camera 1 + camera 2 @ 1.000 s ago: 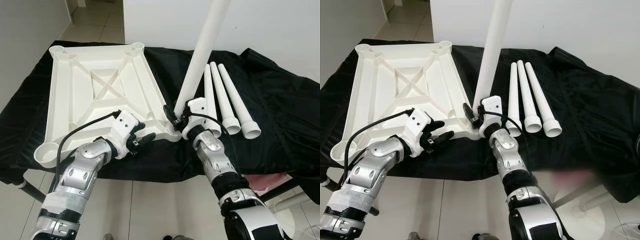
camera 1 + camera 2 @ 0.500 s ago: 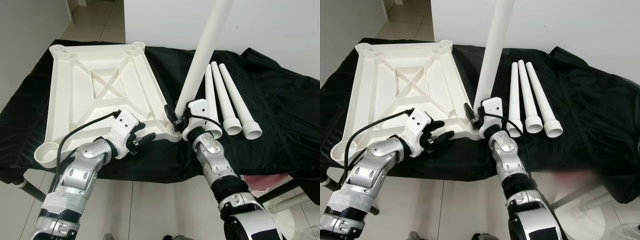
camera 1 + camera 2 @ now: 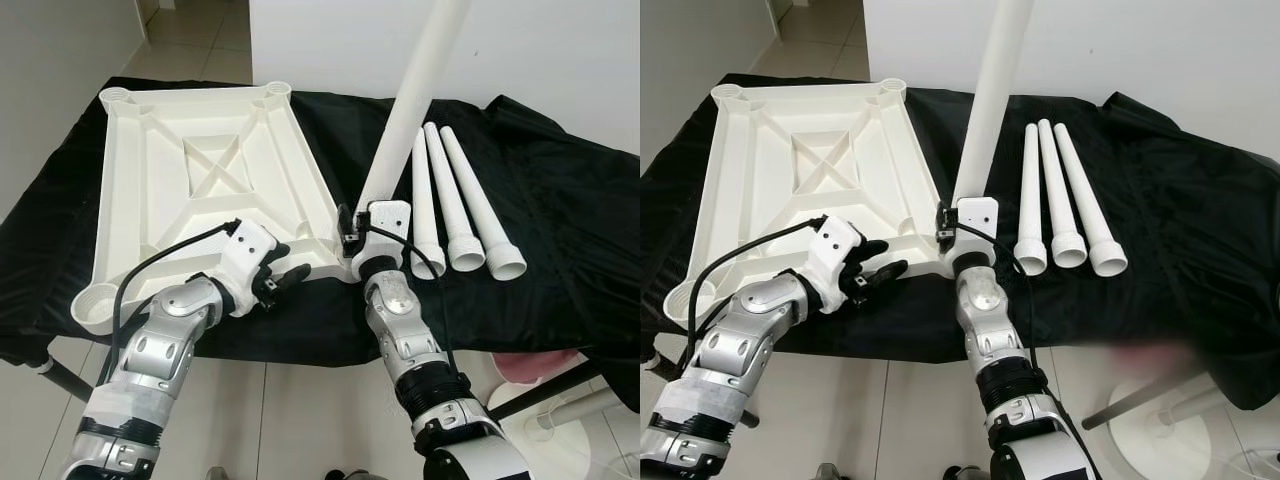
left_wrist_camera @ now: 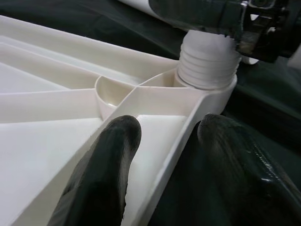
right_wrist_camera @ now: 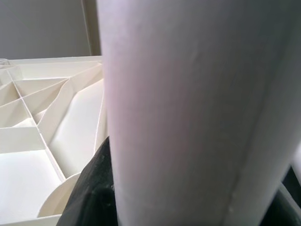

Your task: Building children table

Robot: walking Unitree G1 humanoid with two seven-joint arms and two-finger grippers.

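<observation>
A white table top (image 3: 200,170) lies upside down on a black cloth (image 3: 560,220). One white table leg (image 3: 405,120) stands nearly upright in the near right corner socket (image 4: 207,61), its threaded end seated there. My right gripper (image 3: 352,230) is shut on the base of this leg (image 5: 188,113), with one black finger (image 5: 94,197) against it. My left gripper (image 3: 280,278) is open and straddles the near rim beside that corner, one finger (image 4: 103,174) inside the rim and one outside. Three more legs (image 3: 455,200) lie side by side on the cloth to the right.
The cloth-covered table ends just in front of both arms, with tiled floor below. A white wall stands close behind the table. A white round stand (image 3: 590,410) and a pink object (image 3: 525,365) sit low at the right, under the table's edge.
My right wrist has turned leftward around the leg's base, and its forearm now sits closer to the middle. The leg leans slightly more to the right. The left gripper has stayed put.
</observation>
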